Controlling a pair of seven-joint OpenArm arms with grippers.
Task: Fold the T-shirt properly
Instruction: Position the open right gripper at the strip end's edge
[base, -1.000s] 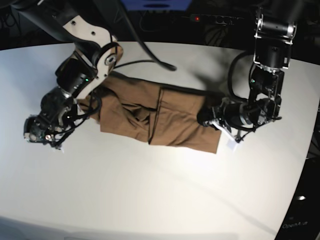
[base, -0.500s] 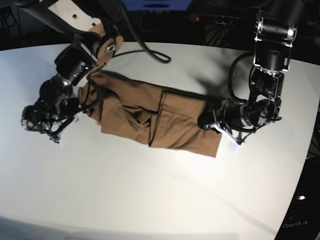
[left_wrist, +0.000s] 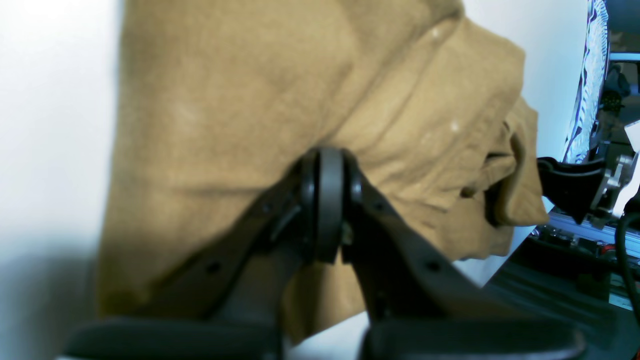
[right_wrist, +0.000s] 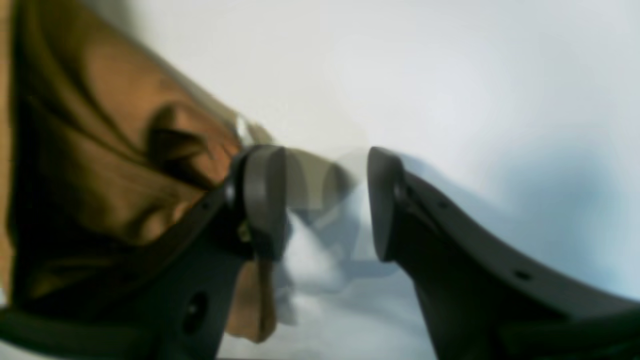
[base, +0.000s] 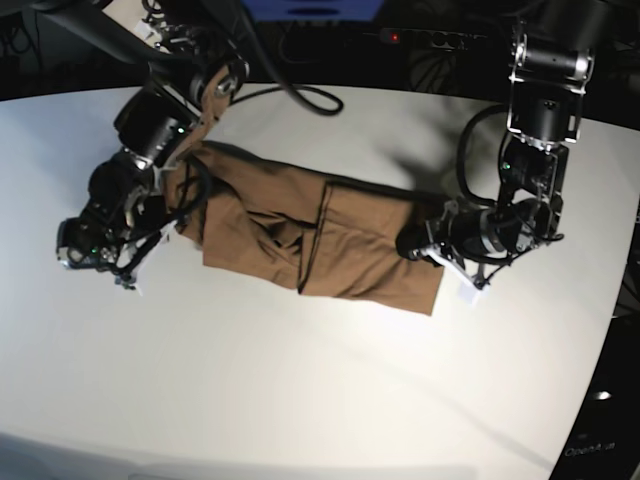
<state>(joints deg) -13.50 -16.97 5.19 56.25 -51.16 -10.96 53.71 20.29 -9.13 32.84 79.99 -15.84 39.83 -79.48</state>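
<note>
The brown T-shirt lies partly folded in a long band across the white table. My left gripper sits at the band's right end. In the left wrist view its jaws are pressed together on the T-shirt, and creases run out from them. My right gripper hangs at the band's left end, just off the cloth. In the right wrist view, which is blurred, it stands open. The T-shirt's edge lies against the left finger, and a blurred bit of cloth shows in the gap.
Black cables trail from the right arm over the table's back. A power strip with a red light lies beyond the far edge. The table's right edge runs close behind the left arm.
The right arm's elbow has swung toward the back, and its gripper has shifted slightly beside the shirt's left end. The left arm and the right end have barely moved.
</note>
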